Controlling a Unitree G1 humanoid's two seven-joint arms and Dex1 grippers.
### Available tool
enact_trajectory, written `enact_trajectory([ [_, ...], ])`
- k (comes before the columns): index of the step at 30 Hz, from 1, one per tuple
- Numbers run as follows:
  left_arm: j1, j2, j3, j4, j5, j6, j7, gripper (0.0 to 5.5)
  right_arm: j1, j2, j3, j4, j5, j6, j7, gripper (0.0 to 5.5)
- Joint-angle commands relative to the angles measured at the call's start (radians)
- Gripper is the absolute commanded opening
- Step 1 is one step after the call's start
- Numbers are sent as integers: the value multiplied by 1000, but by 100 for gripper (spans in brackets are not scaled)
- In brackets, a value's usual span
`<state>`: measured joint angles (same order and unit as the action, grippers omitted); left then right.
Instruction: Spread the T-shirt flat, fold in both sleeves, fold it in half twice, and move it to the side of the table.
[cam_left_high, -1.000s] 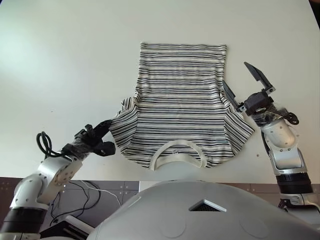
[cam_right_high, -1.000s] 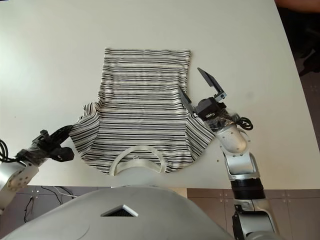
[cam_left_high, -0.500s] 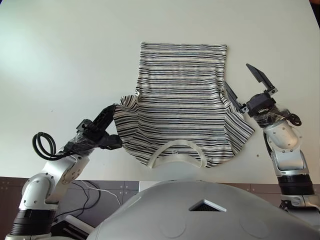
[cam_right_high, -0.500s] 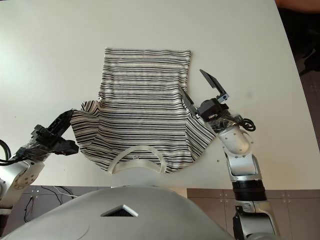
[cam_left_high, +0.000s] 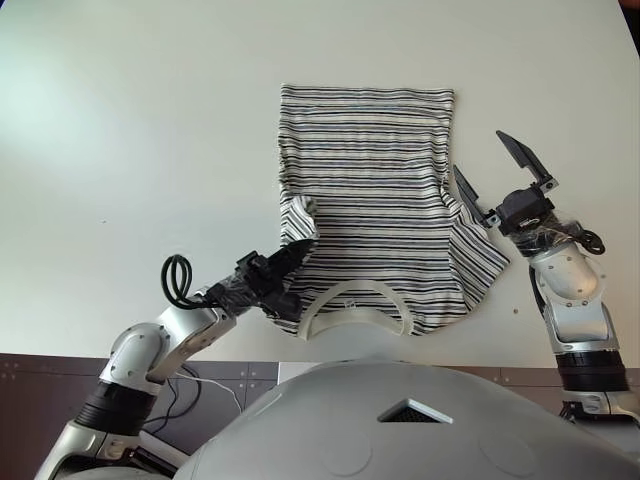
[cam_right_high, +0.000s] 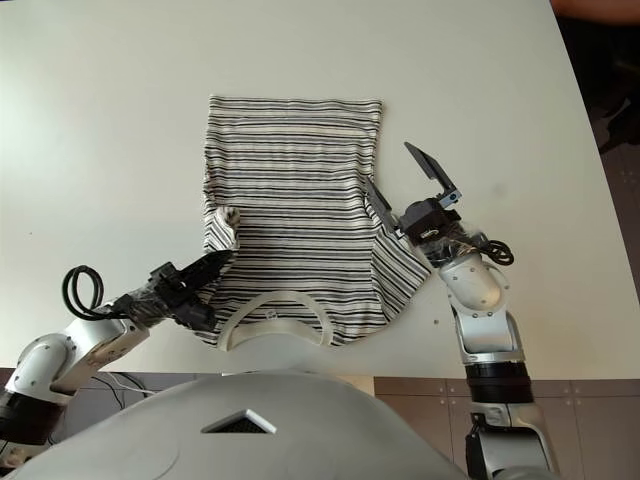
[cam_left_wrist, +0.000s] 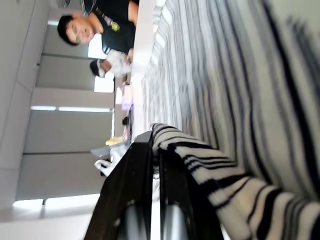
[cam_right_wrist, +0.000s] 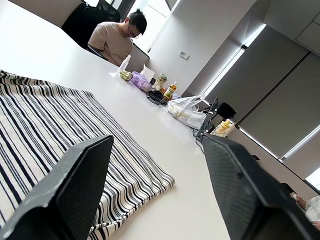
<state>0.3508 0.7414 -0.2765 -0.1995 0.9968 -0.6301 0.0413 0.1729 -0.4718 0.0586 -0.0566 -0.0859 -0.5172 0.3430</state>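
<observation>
The striped T-shirt (cam_left_high: 365, 200) lies on the white table (cam_left_high: 150, 120), its white collar (cam_left_high: 355, 305) toward the near edge. Its left sleeve (cam_left_high: 300, 220) is turned inward over the body, and my left gripper (cam_left_high: 288, 258) is shut on that sleeve's fabric beside the collar. In the left wrist view the striped cloth (cam_left_wrist: 210, 170) is pinched between the nearly closed fingers (cam_left_wrist: 132, 200). The right sleeve (cam_left_high: 482, 258) still spreads outward. My right gripper (cam_left_high: 493, 178) hovers open just above the sleeve's outer edge, with nothing between its fingers (cam_right_wrist: 75, 195).
The table's near edge (cam_left_high: 200, 345) runs just under the collar. Wide bare tabletop lies to the left and beyond the shirt's hem (cam_left_high: 365, 92). Bottles and bags (cam_right_wrist: 172, 97) stand at the table's far end.
My left arm has swung right, carrying the left sleeve from the shirt's outer side in over the body. The right gripper has barely shifted and stays open.
</observation>
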Motion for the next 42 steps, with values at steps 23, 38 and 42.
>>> enact_trajectory([
  [23,225,-15,228,-114,-769,97,-263,348,-12,-24,-73,-3,-15,20,-12,323],
  [38,131,-19,209,14,-729,-35,-396,348,495,-373,-380,-108,-156,-70,241,323],
  [42,49,-27,138,145,-657,-41,-430,348,597,-388,-396,-158,-233,-117,258,323],
])
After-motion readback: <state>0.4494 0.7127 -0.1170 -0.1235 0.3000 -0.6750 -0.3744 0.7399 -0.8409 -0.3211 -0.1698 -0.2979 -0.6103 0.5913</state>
